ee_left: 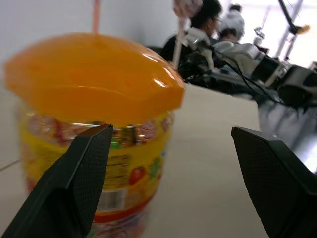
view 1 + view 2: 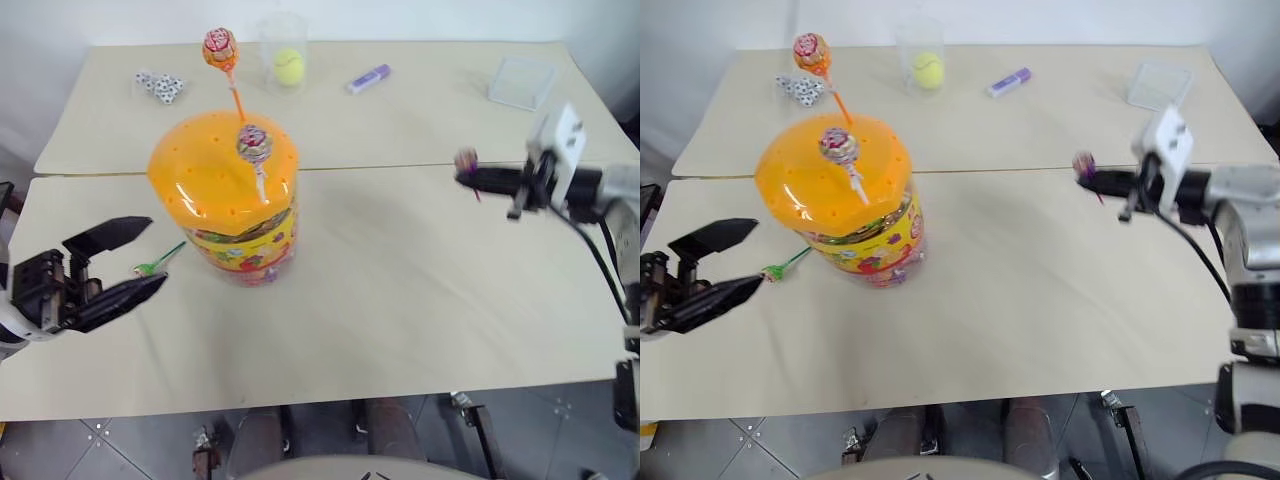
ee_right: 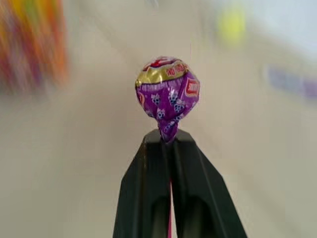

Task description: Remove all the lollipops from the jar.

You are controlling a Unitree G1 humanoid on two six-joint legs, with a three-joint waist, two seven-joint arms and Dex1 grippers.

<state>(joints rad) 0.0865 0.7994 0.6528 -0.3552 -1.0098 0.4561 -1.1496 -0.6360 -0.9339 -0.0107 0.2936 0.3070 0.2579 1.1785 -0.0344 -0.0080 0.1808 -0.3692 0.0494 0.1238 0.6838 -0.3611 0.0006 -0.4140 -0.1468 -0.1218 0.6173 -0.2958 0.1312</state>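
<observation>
The jar, a clear tub with a colourful label and a domed orange lid, stands left of centre on the near table. Two lollipops stick up from the lid: one on an orange stick and one on a white stick. A green-stick lollipop lies on the table beside the jar, close to my open left gripper. The jar is close in front of that gripper in the left wrist view. My right gripper is shut on a purple lollipop, held above the table far to the jar's right.
On the far table stand a clear cup with a yellow ball, several dice, a purple marker and a clear square box. A seam runs between the two tables.
</observation>
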